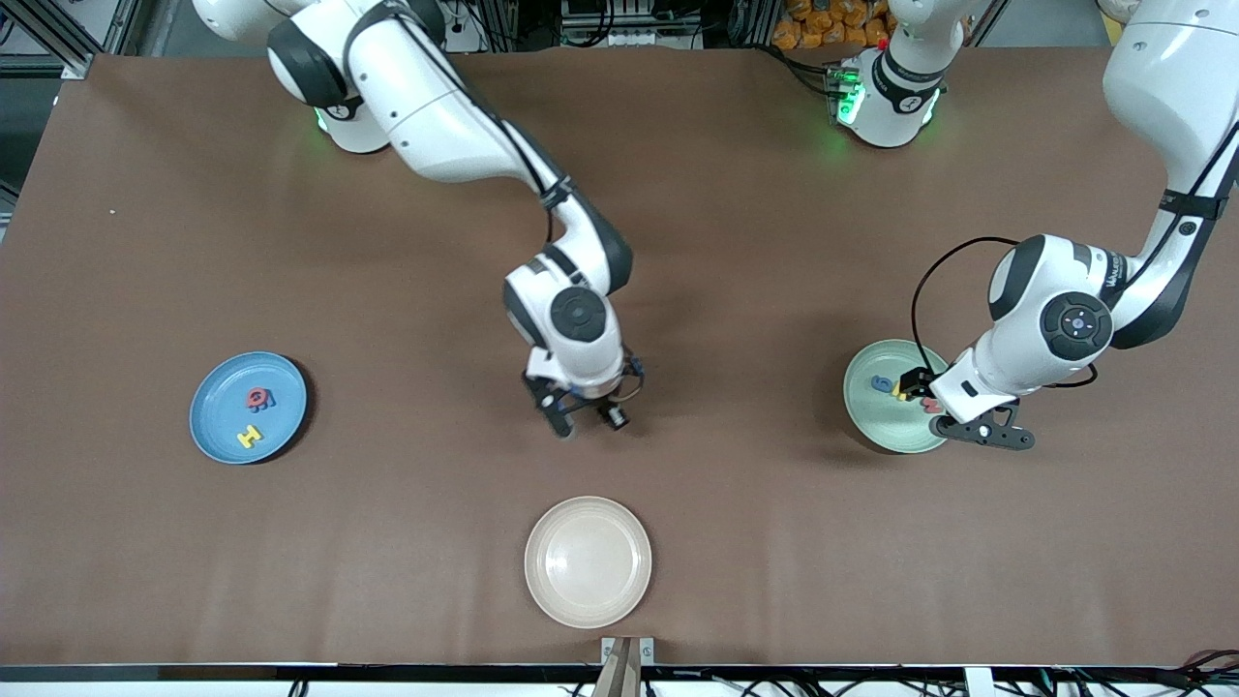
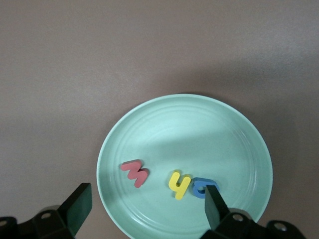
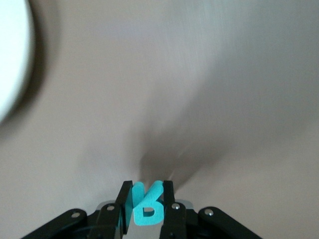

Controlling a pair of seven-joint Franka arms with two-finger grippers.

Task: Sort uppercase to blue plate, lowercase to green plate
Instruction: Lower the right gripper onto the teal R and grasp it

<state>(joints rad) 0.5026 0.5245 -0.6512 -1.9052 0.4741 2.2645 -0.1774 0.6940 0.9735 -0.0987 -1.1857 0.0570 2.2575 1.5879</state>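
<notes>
My right gripper (image 3: 146, 196) is shut on the teal-green R (image 3: 147, 205) and holds it above bare table between the plates; it also shows in the front view (image 1: 561, 424). My left gripper (image 2: 147, 209) is open and empty over the green plate (image 2: 224, 134), which holds the red m (image 2: 134, 172), yellow h (image 2: 179, 183) and dark blue g (image 2: 201, 188). The green plate (image 1: 871, 416) lies toward the left arm's end, with the left gripper (image 1: 920, 392) over it. The blue plate (image 1: 218, 426) holds the red Q (image 1: 257, 397), a dark blue letter (image 1: 270, 399) and the yellow H (image 1: 250, 436). The light blue m is out of view.
A cream plate (image 1: 588, 560) lies nearer the front camera than my right gripper, close to the table's front edge. A pale blurred rim (image 3: 12, 55) shows at the edge of the right wrist view.
</notes>
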